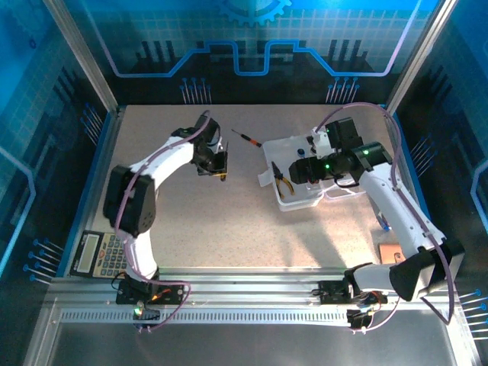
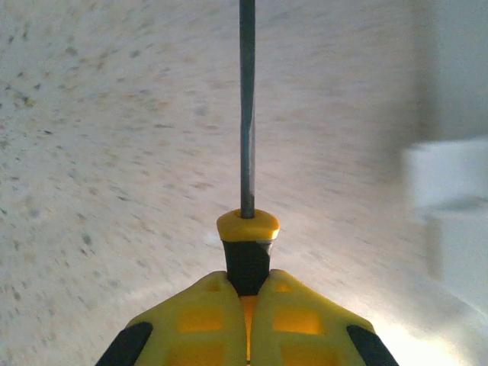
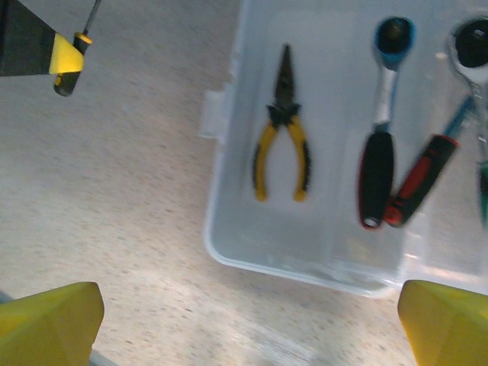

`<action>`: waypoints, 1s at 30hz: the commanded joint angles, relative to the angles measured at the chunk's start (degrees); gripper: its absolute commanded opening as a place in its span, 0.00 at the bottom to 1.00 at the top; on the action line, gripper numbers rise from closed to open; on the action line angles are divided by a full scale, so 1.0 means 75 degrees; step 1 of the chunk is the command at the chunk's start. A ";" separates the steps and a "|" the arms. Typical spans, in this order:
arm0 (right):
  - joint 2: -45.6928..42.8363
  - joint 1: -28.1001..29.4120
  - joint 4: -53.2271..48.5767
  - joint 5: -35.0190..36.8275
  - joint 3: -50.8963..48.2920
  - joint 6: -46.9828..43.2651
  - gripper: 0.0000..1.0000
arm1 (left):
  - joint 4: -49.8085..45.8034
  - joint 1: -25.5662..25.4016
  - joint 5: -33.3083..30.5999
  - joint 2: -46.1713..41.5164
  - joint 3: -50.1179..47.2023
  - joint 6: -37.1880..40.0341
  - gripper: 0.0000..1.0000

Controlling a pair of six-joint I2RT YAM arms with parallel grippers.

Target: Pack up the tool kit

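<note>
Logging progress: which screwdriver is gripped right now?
The yellow-and-black screwdriver, clamped in the left gripper; the red-handled screwdriver lies loose on the table, untouched.
</note>
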 commanded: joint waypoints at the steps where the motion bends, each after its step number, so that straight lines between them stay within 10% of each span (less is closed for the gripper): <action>1: -0.0334 -0.0063 0.1059 -0.1276 -0.0265 0.0737 1.00 | 0.0607 -0.0053 0.1529 -0.1295 -0.0362 -0.0447 0.00; 9: -0.0367 0.0052 0.3638 -0.2380 -0.0737 0.2856 0.81 | 0.3055 -0.0841 0.3465 -0.2654 -0.1669 -0.1926 0.00; 24: 0.0445 0.1245 0.4082 -0.1126 -0.0232 0.3468 0.62 | 0.4432 -0.1777 0.3488 -0.2460 -0.1615 -0.2809 0.00; 30: 0.0519 0.1313 0.4134 -0.0934 -0.0183 0.3487 0.37 | 0.4496 -0.1911 0.3527 -0.2355 -0.1490 -0.2821 0.00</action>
